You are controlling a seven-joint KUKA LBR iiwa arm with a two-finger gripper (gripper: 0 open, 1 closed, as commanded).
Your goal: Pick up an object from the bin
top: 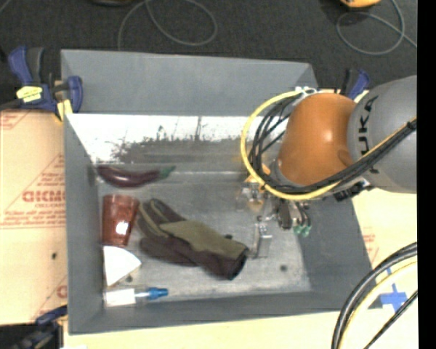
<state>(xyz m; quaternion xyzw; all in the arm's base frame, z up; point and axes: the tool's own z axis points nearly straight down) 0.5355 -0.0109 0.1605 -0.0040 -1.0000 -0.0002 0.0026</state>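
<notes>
Bin (294,273) holds dark glove (189,242), purple aubergine (127,174), red cup (118,219), marker (134,295); gripper (263,240) beside glove, whether open unclear.

One camera above bin (189,86), tilted down; arm (392,129) at right.

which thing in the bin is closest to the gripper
The olive and dark brown glove: its right end lies next to the gripper, while the purple eggplant, red cup, white wedge and blue-capped pen lie farther left.

One each: aubergine (127,174), red cup (119,219), glove (192,247), white wedge (118,264), blue-capped pen (134,295).
</notes>
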